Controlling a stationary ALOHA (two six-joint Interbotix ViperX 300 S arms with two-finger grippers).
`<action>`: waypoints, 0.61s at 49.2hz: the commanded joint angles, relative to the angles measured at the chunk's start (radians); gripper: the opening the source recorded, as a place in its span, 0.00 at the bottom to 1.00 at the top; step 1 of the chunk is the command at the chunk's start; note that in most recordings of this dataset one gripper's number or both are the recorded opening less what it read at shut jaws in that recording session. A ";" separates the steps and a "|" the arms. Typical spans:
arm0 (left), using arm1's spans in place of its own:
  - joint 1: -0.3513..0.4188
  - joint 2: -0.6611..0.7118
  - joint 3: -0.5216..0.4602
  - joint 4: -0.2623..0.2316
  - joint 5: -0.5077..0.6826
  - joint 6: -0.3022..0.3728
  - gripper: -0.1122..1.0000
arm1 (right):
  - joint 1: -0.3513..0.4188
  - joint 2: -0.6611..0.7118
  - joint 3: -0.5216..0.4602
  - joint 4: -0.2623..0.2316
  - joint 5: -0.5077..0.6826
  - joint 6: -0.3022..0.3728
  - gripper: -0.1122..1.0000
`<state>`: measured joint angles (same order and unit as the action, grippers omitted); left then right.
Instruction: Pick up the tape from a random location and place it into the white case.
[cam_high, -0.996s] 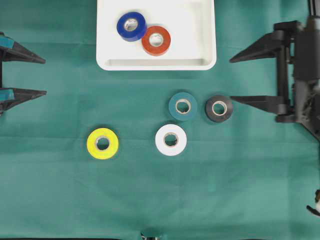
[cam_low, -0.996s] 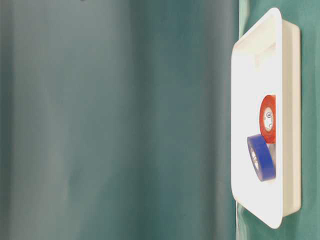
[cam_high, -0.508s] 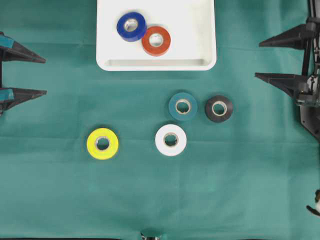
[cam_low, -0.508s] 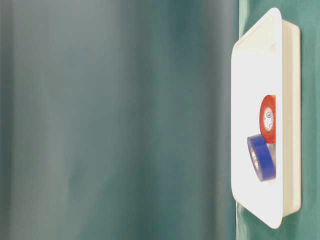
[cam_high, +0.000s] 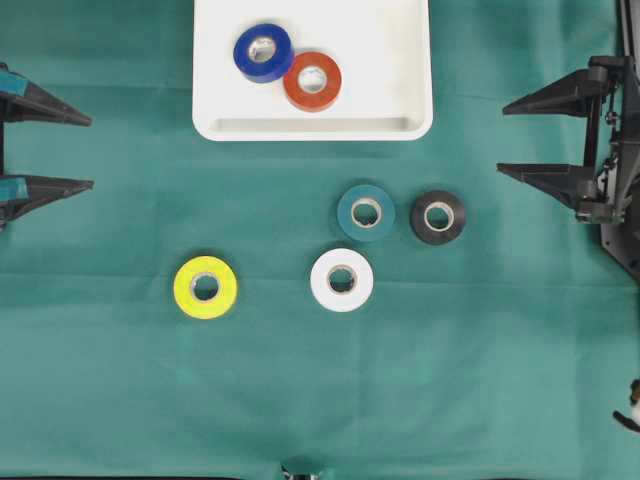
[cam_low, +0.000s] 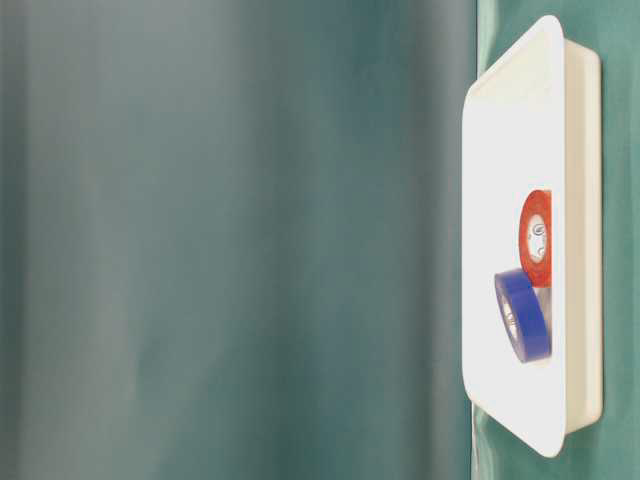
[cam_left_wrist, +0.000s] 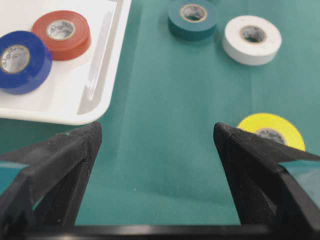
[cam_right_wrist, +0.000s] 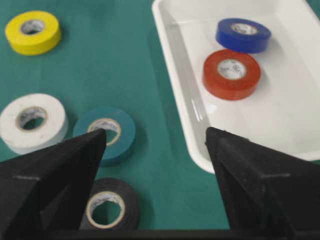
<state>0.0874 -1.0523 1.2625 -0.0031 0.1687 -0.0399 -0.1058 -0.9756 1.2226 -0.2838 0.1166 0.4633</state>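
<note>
Overhead exterior: right tool (cam_high: 536, 137) pulled back to 3 o'clock, spread and empty.
Black tape (cam_high: 438, 217) lies ungrasped at 5 o'clock of the white case (cam_high: 408, 60); left tool (cam_high: 88, 153) also spread.

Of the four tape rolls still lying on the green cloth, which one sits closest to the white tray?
The teal roll. It lies nearest the white case, just below its lower right corner; the black roll sits further right, while the white roll and yellow roll lie lower.

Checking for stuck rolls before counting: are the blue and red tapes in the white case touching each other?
Touching. In the overhead view the blue tape and red tape in the white case meet edge to edge, no white showing between them.
</note>
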 joint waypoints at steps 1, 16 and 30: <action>0.003 0.005 -0.011 -0.003 -0.009 0.000 0.98 | -0.003 0.005 -0.014 -0.002 -0.011 -0.002 0.85; 0.003 0.011 -0.011 -0.003 -0.009 0.000 0.98 | -0.003 0.006 -0.014 0.000 -0.006 -0.002 0.85; 0.003 0.011 -0.011 -0.003 -0.009 0.000 0.98 | -0.002 0.003 -0.015 -0.002 -0.006 -0.002 0.85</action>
<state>0.0874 -1.0523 1.2625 -0.0046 0.1687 -0.0399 -0.1074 -0.9771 1.2210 -0.2838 0.1166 0.4633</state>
